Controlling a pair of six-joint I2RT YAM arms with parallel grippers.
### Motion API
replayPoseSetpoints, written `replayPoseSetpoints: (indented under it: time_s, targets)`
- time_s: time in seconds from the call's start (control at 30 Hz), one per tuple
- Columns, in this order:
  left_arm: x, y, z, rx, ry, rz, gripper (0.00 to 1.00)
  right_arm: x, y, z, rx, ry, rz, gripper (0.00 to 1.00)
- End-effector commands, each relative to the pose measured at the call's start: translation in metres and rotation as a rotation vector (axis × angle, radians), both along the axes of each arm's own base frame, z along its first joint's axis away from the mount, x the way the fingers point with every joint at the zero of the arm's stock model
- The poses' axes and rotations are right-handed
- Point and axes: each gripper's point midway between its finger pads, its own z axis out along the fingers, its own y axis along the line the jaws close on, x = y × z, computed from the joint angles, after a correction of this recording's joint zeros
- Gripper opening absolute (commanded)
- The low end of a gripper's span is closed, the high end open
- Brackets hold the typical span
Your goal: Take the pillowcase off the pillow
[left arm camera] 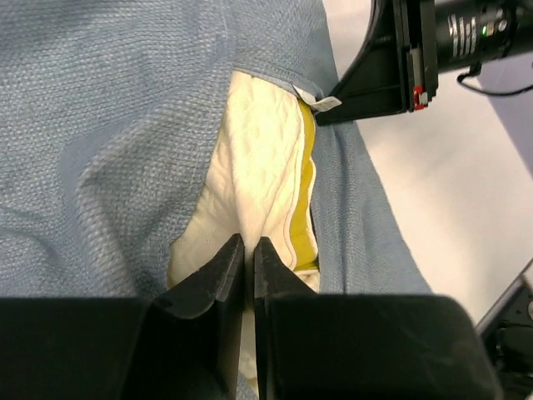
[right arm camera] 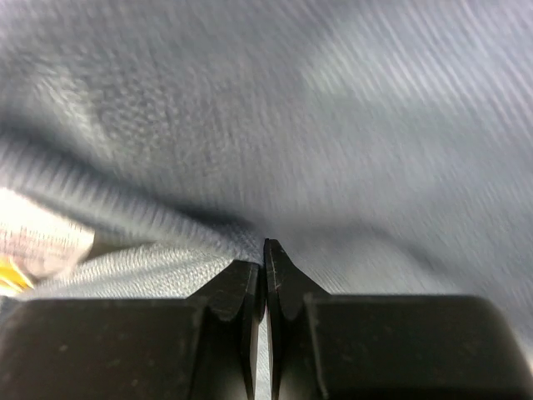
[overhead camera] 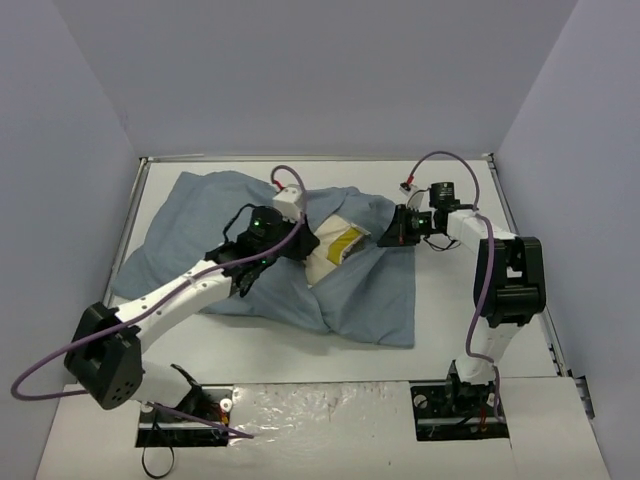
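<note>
The blue-grey pillowcase lies crumpled across the table, its open mouth facing right. The cream-white pillow with its mustard-yellow band shows in that mouth. My left gripper is at the mouth, shut on a pinched fold of the pillow; the fold sits between its tips. My right gripper is at the right side of the mouth, shut on the pillowcase's hem, as its tips show. The left wrist view shows the right gripper next to a white label.
A white table with raised rims on the left, far and right sides. Grey walls stand close around. Purple cables loop off both arms. The right arm's base stands at the near right, the left arm's shoulder at the near left.
</note>
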Motion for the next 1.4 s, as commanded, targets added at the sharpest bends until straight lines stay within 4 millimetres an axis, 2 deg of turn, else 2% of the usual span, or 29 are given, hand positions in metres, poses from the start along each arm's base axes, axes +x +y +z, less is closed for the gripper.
replayPoseSetpoints:
  time_s: [0.0,0.03,0.07,0.1,0.17,0.2,0.3,0.37,0.47,0.57,0.6,0.7,0.73,0.77,0.8,0.83,0.87,0.93,1.07,1.1,1.17,1.23,1.27,1.3,1.37]
  targets:
    - [0.005,0.027,0.097,-0.268,-0.154,0.021,0.02,0.030,-0.046,-0.041,-0.208,-0.013,-0.165,0.00]
    - [0.001,0.028,0.102,-0.278,-0.155,-0.001,0.02,0.031,-0.046,-0.040,-0.203,-0.012,-0.168,0.00]
    - [0.000,0.033,0.108,-0.273,-0.163,-0.002,0.02,0.036,-0.060,-0.034,-0.176,-0.015,-0.203,0.00]
    - [-0.002,0.034,0.110,-0.266,-0.168,-0.016,0.02,0.039,-0.063,-0.029,-0.156,-0.025,-0.214,0.00]
    - [-0.009,0.033,0.109,-0.247,-0.170,-0.057,0.02,0.046,-0.070,-0.010,-0.105,-0.054,-0.261,0.00]
    - [-0.011,0.034,0.104,-0.233,-0.168,-0.068,0.02,0.055,-0.079,0.000,-0.065,-0.095,-0.283,0.00]
    - [-0.017,0.029,0.082,-0.213,-0.122,-0.102,0.02,0.065,-0.089,0.026,0.042,-0.144,-0.315,0.00]
    - [-0.015,0.023,0.064,-0.201,-0.072,-0.115,0.02,0.071,-0.087,0.043,0.089,-0.198,-0.304,0.00]
    - [-0.019,0.007,0.036,-0.169,-0.006,-0.158,0.02,0.071,-0.071,0.068,0.157,-0.271,-0.262,0.00]
    - [-0.023,-0.008,0.015,-0.120,0.024,-0.186,0.02,0.063,-0.046,0.076,0.131,-0.332,-0.160,0.00]
    - [-0.021,-0.009,0.011,-0.106,0.026,-0.181,0.02,0.059,-0.033,0.075,0.119,-0.333,-0.128,0.00]
    - [-0.026,-0.019,0.012,-0.105,0.009,-0.217,0.02,0.057,-0.029,0.059,0.045,-0.303,-0.138,0.00]
    - [-0.036,-0.022,0.018,-0.117,-0.015,-0.252,0.02,0.061,-0.037,0.038,-0.029,-0.246,-0.189,0.00]
    - [-0.038,-0.025,0.028,-0.139,-0.058,-0.272,0.02,0.064,-0.043,0.026,-0.062,-0.211,-0.217,0.00]
    - [-0.052,-0.028,0.042,-0.162,-0.125,-0.325,0.02,0.065,-0.055,0.002,-0.090,-0.141,-0.263,0.00]
    - [-0.055,-0.029,0.043,-0.166,-0.123,-0.339,0.02,0.067,-0.059,-0.006,-0.087,-0.116,-0.279,0.00]
    - [-0.068,-0.030,0.056,-0.178,-0.188,-0.380,0.02,0.071,-0.064,-0.012,-0.096,-0.101,-0.301,0.00]
    - [-0.089,-0.032,0.067,-0.193,-0.230,-0.463,0.02,0.075,-0.066,-0.027,-0.100,-0.066,-0.313,0.00]
    - [-0.114,-0.044,0.063,-0.187,-0.196,-0.588,0.02,0.098,-0.061,-0.011,-0.123,-0.139,-0.324,0.00]
    - [-0.115,-0.046,0.060,-0.186,-0.186,-0.598,0.02,0.107,-0.061,-0.001,-0.137,-0.175,-0.330,0.00]
    - [-0.116,-0.049,0.056,-0.183,-0.176,-0.607,0.02,0.114,-0.059,0.000,-0.180,-0.196,-0.340,0.00]
    - [-0.113,-0.047,0.054,-0.174,-0.176,-0.584,0.02,0.111,-0.064,-0.016,-0.221,-0.158,-0.341,0.00]
    - [-0.111,-0.046,0.056,-0.173,-0.186,-0.573,0.02,0.106,-0.054,-0.024,-0.244,-0.151,-0.298,0.00]
    - [-0.110,-0.044,0.056,-0.172,-0.195,-0.558,0.02,0.100,-0.052,-0.042,-0.272,-0.114,-0.280,0.00]
    - [-0.113,-0.042,0.072,-0.217,-0.252,-0.561,0.02,0.088,-0.052,-0.061,-0.302,-0.052,-0.249,0.00]
